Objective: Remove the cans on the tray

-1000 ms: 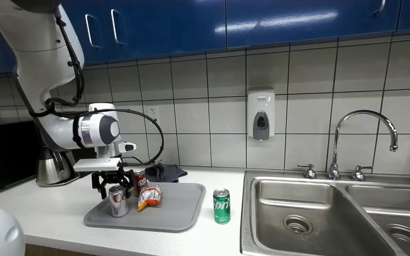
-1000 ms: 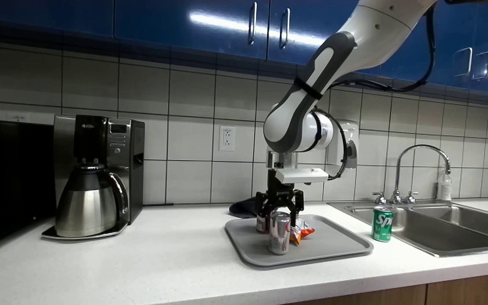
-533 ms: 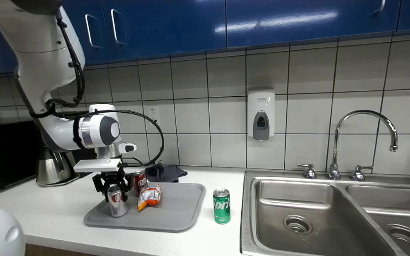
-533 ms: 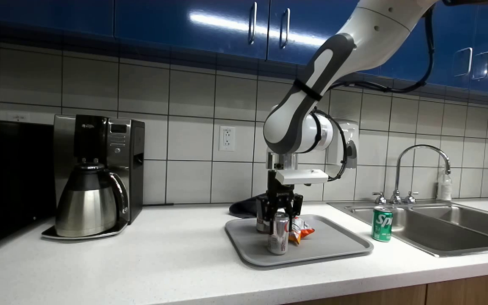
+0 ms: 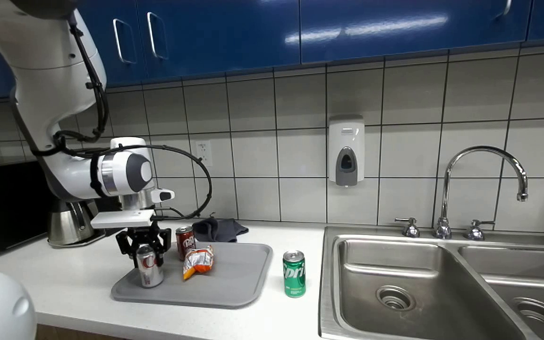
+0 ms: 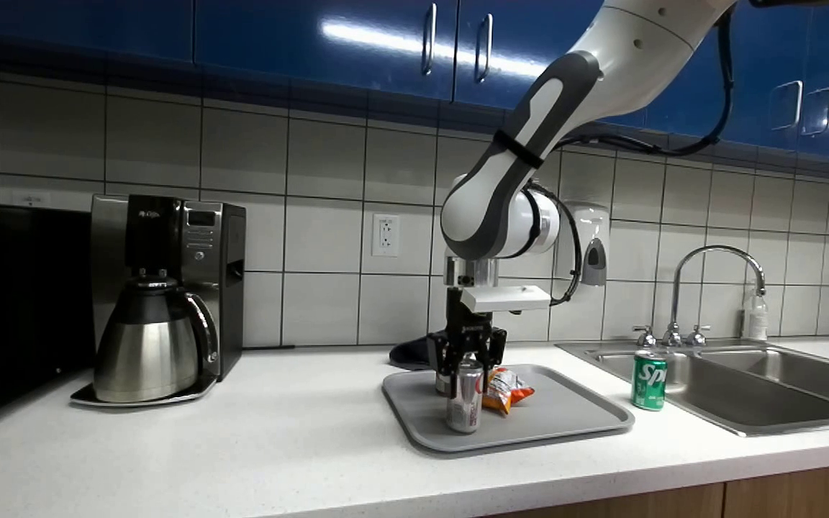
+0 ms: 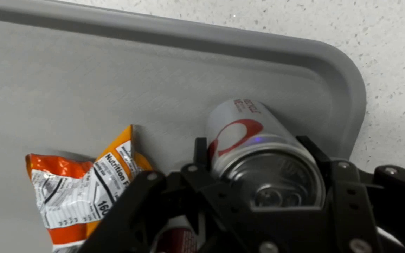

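since the tray is only partly unloaded, the job looks one-third done: the gripper clasps the silver can at near left, the red can remains at far left, the green can stands off the tray at right.

In both exterior views, a snack packet lies near and right of the tool, a dark cloth behind it, a carafe left of it, a sink well right, a soap dispenser right and higher.
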You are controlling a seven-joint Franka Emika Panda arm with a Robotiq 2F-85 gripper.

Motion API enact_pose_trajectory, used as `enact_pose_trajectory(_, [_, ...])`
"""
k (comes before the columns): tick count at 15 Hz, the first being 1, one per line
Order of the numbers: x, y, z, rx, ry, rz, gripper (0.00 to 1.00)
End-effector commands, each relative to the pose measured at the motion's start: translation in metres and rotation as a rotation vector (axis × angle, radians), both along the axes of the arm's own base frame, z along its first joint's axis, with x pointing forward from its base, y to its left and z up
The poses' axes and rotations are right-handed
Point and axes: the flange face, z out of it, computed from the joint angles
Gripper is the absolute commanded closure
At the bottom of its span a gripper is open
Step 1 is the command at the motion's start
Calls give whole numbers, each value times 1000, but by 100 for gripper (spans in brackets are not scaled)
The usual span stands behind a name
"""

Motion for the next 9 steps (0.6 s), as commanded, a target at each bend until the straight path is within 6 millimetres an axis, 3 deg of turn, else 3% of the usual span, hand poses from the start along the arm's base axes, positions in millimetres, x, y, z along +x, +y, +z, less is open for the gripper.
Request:
enact_pose_trajectory(1, [-5,31,29,-8,-42,37,62])
enact_pose_trajectory(6, [-8,75,50,9,-82,116,62])
enact_pose_trajectory(9, [-7,97,49,23,-85,150,62])
